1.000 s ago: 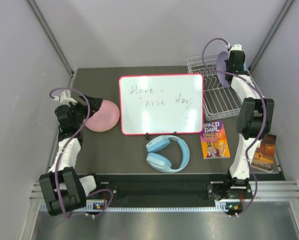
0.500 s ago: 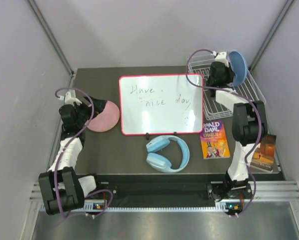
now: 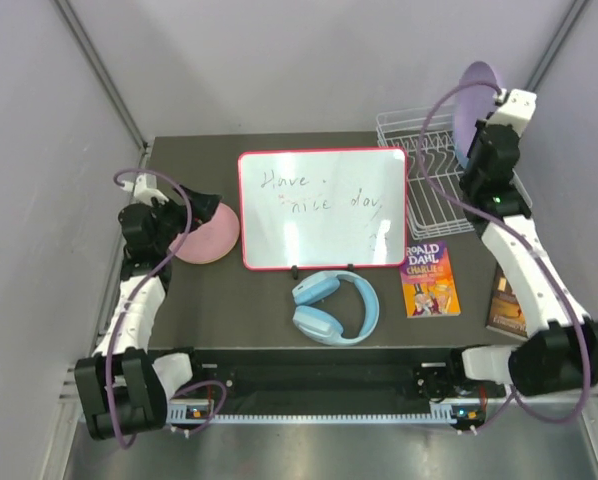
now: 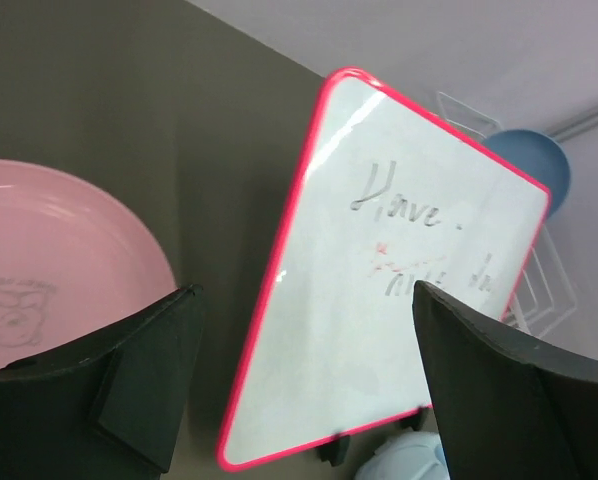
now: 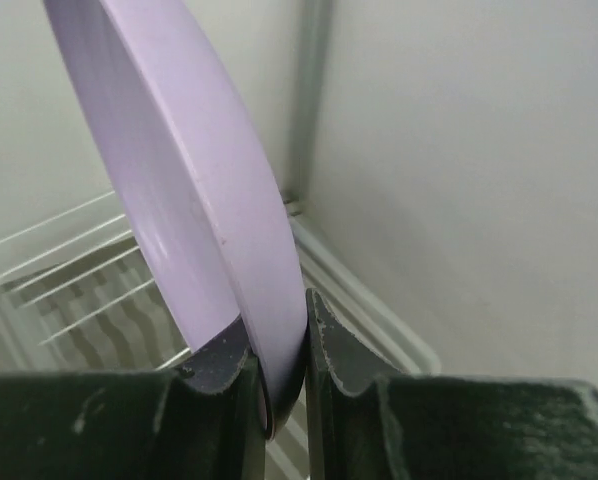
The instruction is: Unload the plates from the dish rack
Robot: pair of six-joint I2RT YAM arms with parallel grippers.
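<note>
My right gripper (image 3: 479,132) is shut on the lower rim of the lilac plate (image 3: 474,92), which it holds on edge above the back right of the white wire dish rack (image 3: 419,190). In the right wrist view both pads clamp that lilac plate (image 5: 194,190), with the rack's wires (image 5: 69,290) below. A pink plate (image 3: 207,238) lies flat on the table's left side. My left gripper (image 3: 207,212) hovers open over its back edge with nothing between the fingers. The left wrist view shows the pink plate (image 4: 59,250) and a light blue plate (image 4: 534,165) standing in the rack (image 4: 544,290).
A red-framed whiteboard (image 3: 322,208) stands in the middle of the table. In front of it lie light-blue headphones (image 3: 334,308) and a Roald Dahl book (image 3: 429,278), with another book (image 3: 507,305) at the right edge. Enclosure walls close in behind and beside the rack.
My right gripper has risen out of the rack and swung to the back right with the lilac plate. The left gripper has edged slightly right over the pink plate.
</note>
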